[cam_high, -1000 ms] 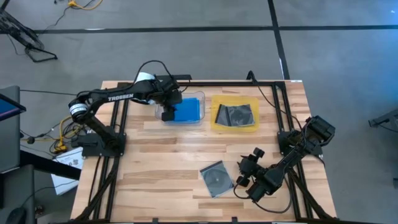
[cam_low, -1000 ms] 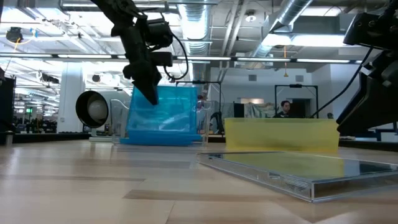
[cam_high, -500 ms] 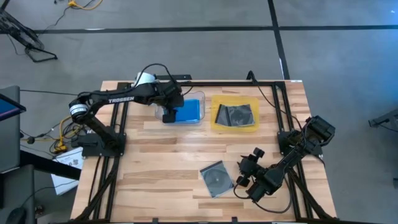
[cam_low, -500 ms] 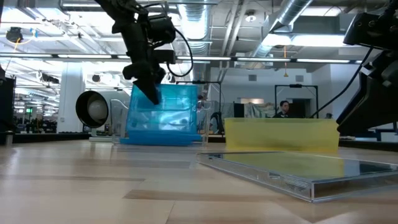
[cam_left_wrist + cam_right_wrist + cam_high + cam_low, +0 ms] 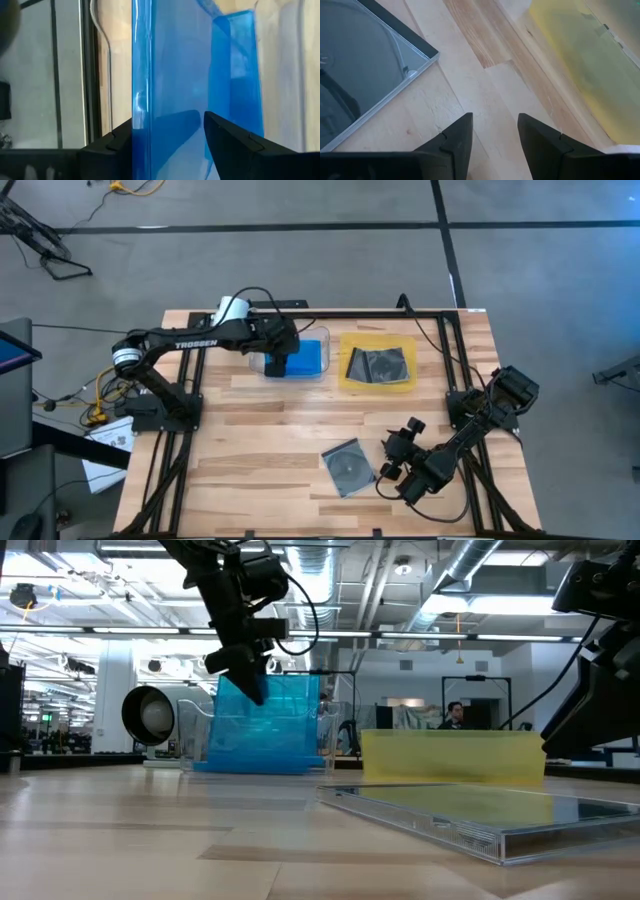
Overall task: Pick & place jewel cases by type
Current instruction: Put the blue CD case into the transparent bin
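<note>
Wooden slatted table [image 5: 260, 430], black frame rails along its left, back and right edges. Middle and front-left boards bare, giving open room there.

Back centre: clear rectangular plastic tray [image 5: 318, 338] holding the bright translucent blue jewel cases [image 5: 305, 358]; in the low view they stand tilted inside it [image 5: 285, 725]. Just beside it to the right, the flat yellow tray [image 5: 378, 385] with grey-clear jewel cases with dark discs [image 5: 377, 364] lying inside.

One grey-clear jewel case [image 5: 348, 466] lies flat near the front edge, well apart from both trays; low view shows its thin edge close up [image 5: 450, 815].

Left gripper [image 5: 274, 363] down at the clear tray's left end. Wrist view: fingers [image 5: 235, 145] spread partway, a blue case wall standing between them [image 5: 165, 75]; a firm grip cannot be told.

Right gripper [image 5: 385, 460] low, just beside the lone case, jaws parted, nothing between them [image 5: 492, 135]; bare wood beneath.
</note>
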You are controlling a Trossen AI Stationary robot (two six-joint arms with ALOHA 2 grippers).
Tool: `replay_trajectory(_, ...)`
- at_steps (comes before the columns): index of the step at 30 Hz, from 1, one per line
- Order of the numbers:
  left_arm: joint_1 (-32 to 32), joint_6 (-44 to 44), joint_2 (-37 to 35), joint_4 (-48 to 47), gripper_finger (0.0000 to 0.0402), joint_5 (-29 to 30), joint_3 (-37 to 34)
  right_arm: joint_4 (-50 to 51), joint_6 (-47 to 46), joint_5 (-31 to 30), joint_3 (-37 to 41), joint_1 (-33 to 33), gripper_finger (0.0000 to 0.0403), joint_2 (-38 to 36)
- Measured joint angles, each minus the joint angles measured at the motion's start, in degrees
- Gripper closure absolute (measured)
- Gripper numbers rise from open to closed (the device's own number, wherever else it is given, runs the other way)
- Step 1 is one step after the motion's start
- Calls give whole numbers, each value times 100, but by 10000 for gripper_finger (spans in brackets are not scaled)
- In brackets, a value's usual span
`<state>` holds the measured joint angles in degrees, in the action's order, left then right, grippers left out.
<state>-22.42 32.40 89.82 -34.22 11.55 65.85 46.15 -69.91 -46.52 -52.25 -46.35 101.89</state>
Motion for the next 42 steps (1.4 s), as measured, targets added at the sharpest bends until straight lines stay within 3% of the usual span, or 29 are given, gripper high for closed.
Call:
replay_trajectory(14,1,-107,-56,77,206,282,8,-17,0,0,0,-2,253,0)
replay_trajectory(27,-1,-96,-57,74,161,553,4,-22,-5,0,0,0,253,0)
replay_trajectory(42,-1,-110,-57,9,158,695,-44,-42,-5,7,0,-2,253,0)
